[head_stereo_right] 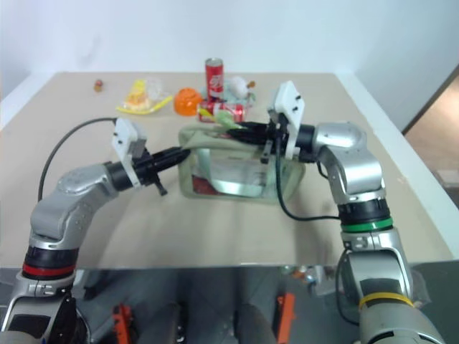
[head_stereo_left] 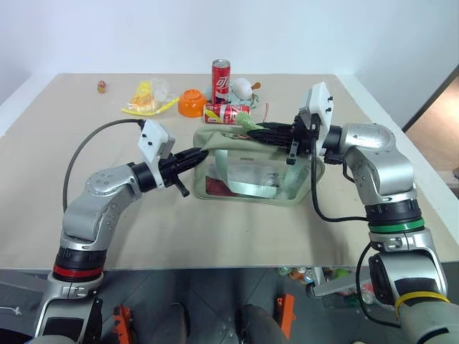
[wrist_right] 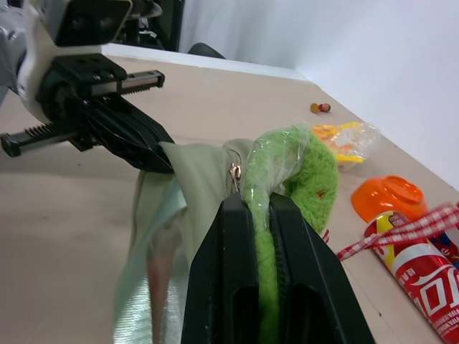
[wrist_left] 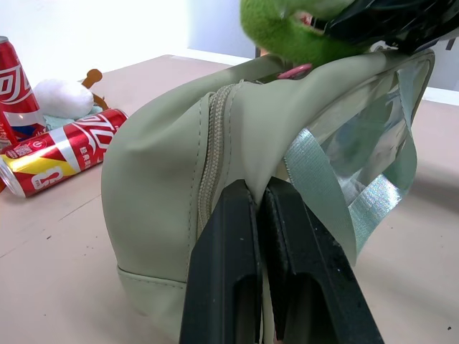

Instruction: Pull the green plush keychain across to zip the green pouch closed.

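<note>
The green pouch (head_stereo_left: 252,180) stands on the table between my two arms, its clear window side facing me and its zipper (wrist_left: 212,154) running over the top. My left gripper (head_stereo_left: 201,153) is shut on the fabric at the pouch's left end (wrist_left: 154,186). Over the pouch's top, near that same end, my right gripper (head_stereo_left: 253,130) points left. It is shut on the green plush keychain (wrist_right: 314,170), whose fuzzy lime body bulges out beyond the fingertips. A pinkish ring (wrist_left: 295,71) links the plush to the pouch top.
Behind the pouch are an upright red can (head_stereo_left: 221,77), a red can lying down (head_stereo_left: 226,112), an orange bowl (head_stereo_left: 191,102), a yellow packet (head_stereo_left: 149,99) and a white plush toy (head_stereo_left: 242,87). The table's front edge (head_stereo_left: 215,266) lies close to me.
</note>
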`<move>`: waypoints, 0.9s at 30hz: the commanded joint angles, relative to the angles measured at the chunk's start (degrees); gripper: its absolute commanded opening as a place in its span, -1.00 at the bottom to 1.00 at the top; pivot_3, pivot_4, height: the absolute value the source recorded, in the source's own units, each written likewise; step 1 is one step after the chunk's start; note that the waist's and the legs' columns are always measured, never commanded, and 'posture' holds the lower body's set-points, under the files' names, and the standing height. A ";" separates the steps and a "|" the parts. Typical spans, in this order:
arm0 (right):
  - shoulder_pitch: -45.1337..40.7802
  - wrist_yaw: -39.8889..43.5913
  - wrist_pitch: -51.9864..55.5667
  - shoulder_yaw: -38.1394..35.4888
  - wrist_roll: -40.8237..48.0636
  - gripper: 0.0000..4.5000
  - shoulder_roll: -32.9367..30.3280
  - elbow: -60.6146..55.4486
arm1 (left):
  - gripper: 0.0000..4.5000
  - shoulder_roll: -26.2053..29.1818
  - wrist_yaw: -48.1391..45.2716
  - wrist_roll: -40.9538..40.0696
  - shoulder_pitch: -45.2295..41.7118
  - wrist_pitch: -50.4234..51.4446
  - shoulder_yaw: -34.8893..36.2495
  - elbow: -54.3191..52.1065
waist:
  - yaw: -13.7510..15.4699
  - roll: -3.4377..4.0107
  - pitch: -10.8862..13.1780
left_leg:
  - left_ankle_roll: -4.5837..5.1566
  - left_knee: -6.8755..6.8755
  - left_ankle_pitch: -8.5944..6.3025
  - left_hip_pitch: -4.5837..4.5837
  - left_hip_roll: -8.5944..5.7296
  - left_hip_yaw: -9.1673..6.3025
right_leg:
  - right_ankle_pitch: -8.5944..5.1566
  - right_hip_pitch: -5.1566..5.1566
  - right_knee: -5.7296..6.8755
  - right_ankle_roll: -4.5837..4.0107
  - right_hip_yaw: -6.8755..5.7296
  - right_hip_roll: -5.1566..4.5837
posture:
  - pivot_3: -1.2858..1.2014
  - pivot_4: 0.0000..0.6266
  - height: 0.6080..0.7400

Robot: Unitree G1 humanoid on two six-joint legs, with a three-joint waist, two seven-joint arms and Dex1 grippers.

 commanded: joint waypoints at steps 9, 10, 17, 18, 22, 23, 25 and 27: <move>2.65 -1.43 -3.96 -9.69 0.77 -0.99 -8.01 -2.25 | -1.00 0.23 2.64 -0.70 0.49 1.18 1.08 -1.21 | 0.15 0.00 0.00 | 0.00 0.00 0.00 -0.01 -0.07 0.01 | -0.01 0.01 -0.02 0.03 0.01 -0.06 | 0.03 -0.52 1.00; 2.75 -1.32 -4.54 -10.23 0.77 -0.99 -8.86 -1.91 | -1.00 0.07 3.43 -0.87 0.47 1.61 1.32 -1.41 | 0.15 0.00 0.00 | 0.00 0.00 0.00 -0.01 -0.07 0.00 | -0.02 0.01 -0.02 0.04 0.00 -0.06 | 0.03 -0.52 1.00; 3.84 -2.34 -9.10 -12.52 -2.69 -0.99 -15.24 3.99 | -1.00 -0.52 7.21 -1.39 0.42 2.32 2.09 -3.27 | 0.11 0.00 0.00 | 0.00 0.00 0.00 0.01 -0.06 0.01 | -0.06 0.01 -0.02 0.10 0.02 -0.05 | 0.03 -0.52 1.00; 4.34 -3.15 -9.83 -12.98 -3.54 -0.99 -16.34 5.62 | -1.00 -0.70 7.96 -1.38 0.61 2.27 2.24 -4.01 | 0.13 0.00 0.00 | 0.00 0.00 0.00 0.01 -0.06 0.01 | -0.06 0.02 -0.02 0.10 0.02 -0.06 | 0.03 -0.52 1.00; 6.78 -8.78 -11.92 -13.12 -8.30 -0.99 -18.47 10.32 | -1.00 -1.63 11.13 -1.13 1.91 1.77 2.71 -6.37 | 0.13 0.00 0.00 | 0.00 -0.02 0.00 0.00 -0.10 0.08 | -0.03 0.00 -0.06 0.06 0.08 -0.11 | 0.03 -0.52 1.00; 7.73 -10.40 -11.95 -13.03 -9.33 -0.99 -18.38 10.62 | -1.00 -1.91 12.16 -0.93 2.34 1.83 2.80 -6.87 | 0.10 0.00 0.00 | 0.00 -0.03 0.00 0.00 -0.09 0.08 | -0.03 0.00 -0.06 0.06 0.08 -0.10 | 0.03 -0.52 1.00; 9.76 -14.03 -11.23 -12.81 -11.01 -0.99 -17.42 10.56 | -1.00 -1.95 13.45 0.16 3.34 1.08 2.40 -7.78 | -0.08 0.00 0.00 | 0.00 -0.05 0.00 0.03 -0.09 0.08 | -0.03 0.00 -0.06 0.05 0.10 -0.08 | 0.03 -0.52 1.00; 11.66 -17.25 -10.19 -12.63 -11.92 -0.99 -15.90 9.61 | -1.00 -2.14 14.80 0.84 4.11 0.82 2.48 -8.33 | -0.20 0.00 0.00 | 0.00 -0.07 0.00 0.07 -0.08 0.08 | -0.03 0.01 -0.04 0.05 0.11 -0.06 | 0.03 -0.52 1.00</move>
